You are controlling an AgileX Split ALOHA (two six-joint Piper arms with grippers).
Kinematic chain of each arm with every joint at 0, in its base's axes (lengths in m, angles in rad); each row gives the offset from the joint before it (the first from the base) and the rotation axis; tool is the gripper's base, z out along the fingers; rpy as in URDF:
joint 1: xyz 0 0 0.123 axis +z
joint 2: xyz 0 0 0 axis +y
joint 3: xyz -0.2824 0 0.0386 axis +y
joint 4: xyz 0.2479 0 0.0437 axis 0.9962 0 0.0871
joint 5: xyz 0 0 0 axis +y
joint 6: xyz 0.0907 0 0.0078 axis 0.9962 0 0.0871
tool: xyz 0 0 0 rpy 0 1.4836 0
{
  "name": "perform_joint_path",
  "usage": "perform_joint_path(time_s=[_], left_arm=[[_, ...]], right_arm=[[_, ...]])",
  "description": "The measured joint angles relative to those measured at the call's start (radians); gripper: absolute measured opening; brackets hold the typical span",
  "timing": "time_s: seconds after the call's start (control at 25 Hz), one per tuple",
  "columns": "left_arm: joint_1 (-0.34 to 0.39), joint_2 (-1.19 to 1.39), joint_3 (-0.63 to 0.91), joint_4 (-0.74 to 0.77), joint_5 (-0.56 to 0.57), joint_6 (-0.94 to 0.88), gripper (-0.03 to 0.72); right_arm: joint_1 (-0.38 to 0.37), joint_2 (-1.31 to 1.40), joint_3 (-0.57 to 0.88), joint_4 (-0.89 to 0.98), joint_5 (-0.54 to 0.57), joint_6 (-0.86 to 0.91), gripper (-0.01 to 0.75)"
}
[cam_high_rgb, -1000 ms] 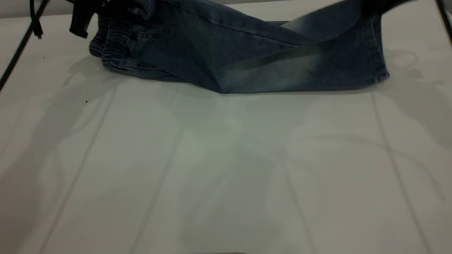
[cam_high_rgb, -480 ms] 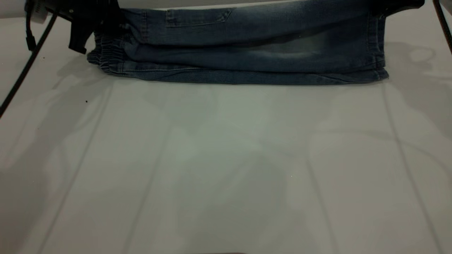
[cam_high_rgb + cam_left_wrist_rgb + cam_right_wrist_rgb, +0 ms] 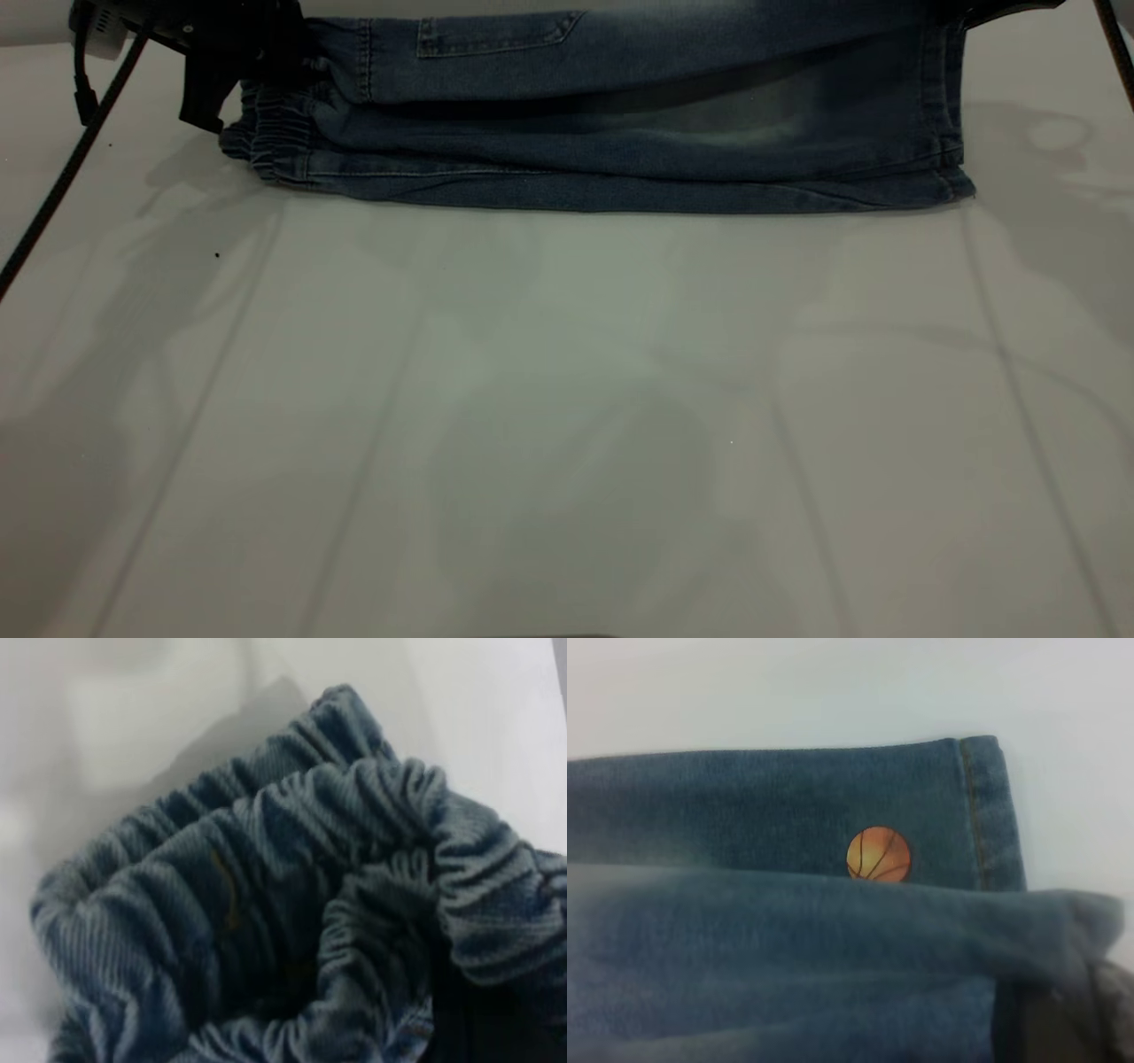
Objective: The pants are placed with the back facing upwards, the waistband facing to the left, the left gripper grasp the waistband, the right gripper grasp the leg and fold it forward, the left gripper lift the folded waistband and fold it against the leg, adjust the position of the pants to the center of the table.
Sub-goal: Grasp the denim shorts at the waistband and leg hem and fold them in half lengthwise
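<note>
While the left gripper (image 3: pixel 232 66) holds the waistband (image 3: pixel 275 142) and the right gripper (image 3: pixel 979 9) holds the leg (image 3: pixel 673 44), lower both evenly so the lifted leg lands squarely on the pants (image 3: pixel 620 168) beneath them.

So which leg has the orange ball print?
The lower leg, lying flat on the table; the plain leg folded over it partly hides the ball.

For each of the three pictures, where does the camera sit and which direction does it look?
Exterior view: faces the arms across the table; left gripper holds the pants at top left.
Left wrist view: on the left arm, close on the waistband; no gripper shows.
Right wrist view: on the right arm, down at the leg above an orange ball.
All views share the pants.
</note>
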Motion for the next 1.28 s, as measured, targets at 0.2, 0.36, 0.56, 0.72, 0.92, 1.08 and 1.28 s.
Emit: perform_joint_path(time_s=[0.2, 0.36, 0.56, 0.72, 0.92, 1.08, 1.28], left_arm=[[0.000, 0.000, 0.000, -0.005, -0.003, 0.121, 0.137], [0.000, 0.000, 0.000, -0.005, 0.008, 0.141, 0.242], [0.000, 0.000, -0.011, -0.005, 0.062, 0.205, 0.417], [0.000, 0.000, -0.093, 0.003, 0.145, 0.405, 0.503], [0.000, 0.000, -0.198, 0.015, 0.338, 0.685, 0.518], [0.000, 0.000, -0.236, 0.064, 0.437, 0.778, 0.519], [0.001, -0.001, -0.240, 0.282, 0.636, 0.750, 0.519]], right_arm=[[-0.001, 0.000, 0.000, 0.000, -0.007, 0.000, 0.260], [-0.001, 0.000, 0.000, 0.000, -0.001, 0.000, 0.413], [-0.001, 0.000, 0.000, 0.000, 0.014, -0.001, 0.496], [-0.001, 0.000, 0.000, 0.000, 0.037, -0.021, 0.502], [-0.001, -0.008, 0.000, 0.000, 0.075, -0.063, 0.501], [-0.001, -0.042, 0.000, 0.000, 0.139, -0.106, 0.501], [-0.001, -0.077, 0.000, 0.000, 0.254, -0.168, 0.501]])
